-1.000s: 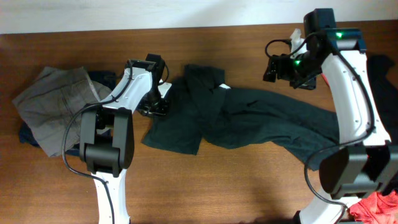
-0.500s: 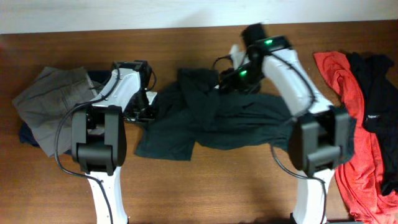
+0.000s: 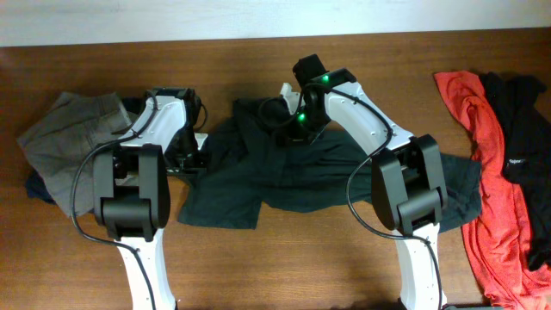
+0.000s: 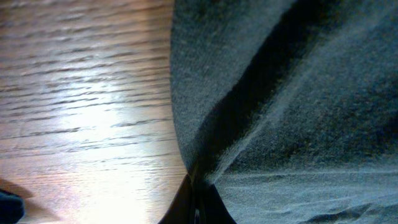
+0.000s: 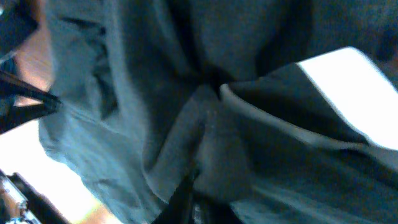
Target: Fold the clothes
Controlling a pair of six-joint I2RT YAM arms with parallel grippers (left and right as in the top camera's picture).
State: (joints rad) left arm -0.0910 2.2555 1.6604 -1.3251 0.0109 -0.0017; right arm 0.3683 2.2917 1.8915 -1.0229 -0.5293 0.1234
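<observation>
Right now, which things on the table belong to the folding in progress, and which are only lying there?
In work: dark T-shirt, left gripper and right gripper, both shut on its cloth.
Lying by, not gripped: grey trousers, red top, black top; also clothes to fold.

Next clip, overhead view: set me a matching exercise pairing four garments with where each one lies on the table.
Things:
1. dark green T-shirt
2. grey trousers
3. red top
4. black top

Places:
A. far left end of the table
B. outermost at the right edge
C. spread across the centre
D. right side, just inside the outermost garment

Pairs: 1-C, 2-A, 3-D, 4-B
</observation>
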